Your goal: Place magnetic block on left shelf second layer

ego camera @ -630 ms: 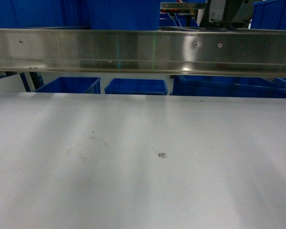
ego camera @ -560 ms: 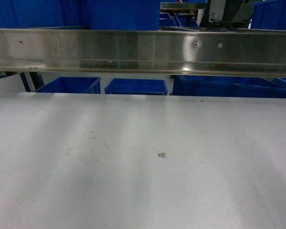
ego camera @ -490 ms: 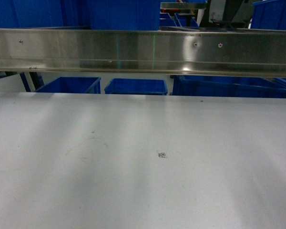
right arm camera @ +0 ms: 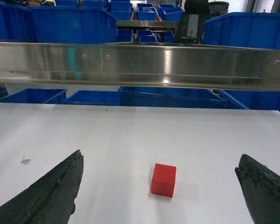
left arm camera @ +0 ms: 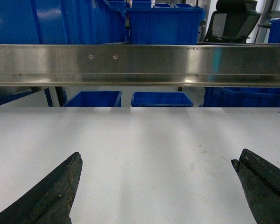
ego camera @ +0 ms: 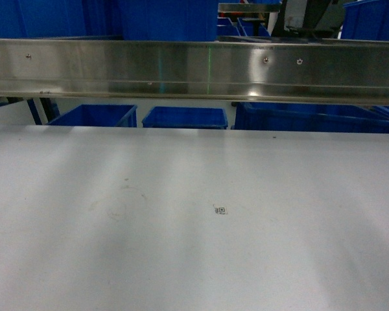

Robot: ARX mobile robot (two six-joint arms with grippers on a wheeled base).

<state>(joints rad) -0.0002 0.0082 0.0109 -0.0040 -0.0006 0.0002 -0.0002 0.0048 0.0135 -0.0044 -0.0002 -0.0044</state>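
A red block [right arm camera: 163, 179] sits on the white table [right arm camera: 130, 135], between the right gripper's [right arm camera: 161, 186] wide-spread fingers and touching neither. The left gripper [left arm camera: 158, 186] is also spread, over bare tabletop. A steel rail [right arm camera: 140, 63] runs at 12 o'clock.

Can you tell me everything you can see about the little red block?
The red block is a small plain cube with a dull, matte look and no marks. It sits flat on the white table, turned a little so one side and the top show. Nothing else touches it. It lies between the right gripper's wide-open fingers. Only the right wrist camera sees it.
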